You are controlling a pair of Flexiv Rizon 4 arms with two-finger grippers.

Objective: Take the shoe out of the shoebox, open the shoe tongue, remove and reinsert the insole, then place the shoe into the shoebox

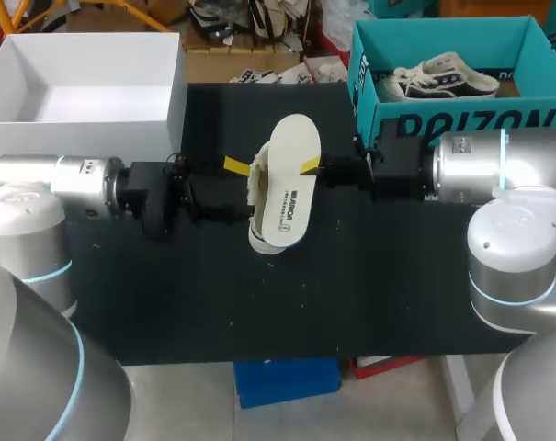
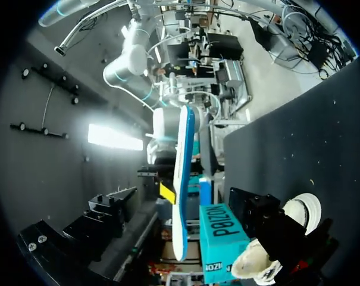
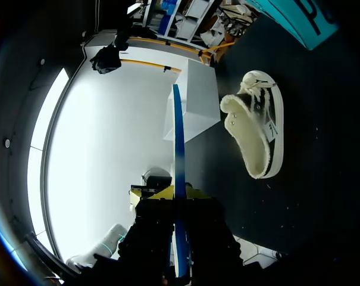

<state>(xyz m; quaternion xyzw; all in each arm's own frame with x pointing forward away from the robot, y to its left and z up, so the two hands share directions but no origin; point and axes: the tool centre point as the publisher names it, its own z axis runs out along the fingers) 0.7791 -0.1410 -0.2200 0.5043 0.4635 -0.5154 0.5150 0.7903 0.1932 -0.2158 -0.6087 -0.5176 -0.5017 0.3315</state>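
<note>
Plainly, mid-frame, the right gripper (image 3: 175,196) has its fingers (image 3: 150,192) pinching the insole (image 1: 291,184) edge; it may slip or buckle entering the shoe (image 3: 257,134). The left gripper is open and holds nothing.

Big lettering on shoebox (image 1: 461,121) side, small print on insole (image 1: 291,175).

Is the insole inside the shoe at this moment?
No, the right claw holds the insole up in the air, apart from the shoe, which lies on the table.

A black, fleck-dotted table (image 1: 259,303) holds an open white box (image 1: 85,138) at its far-left corner.
</note>
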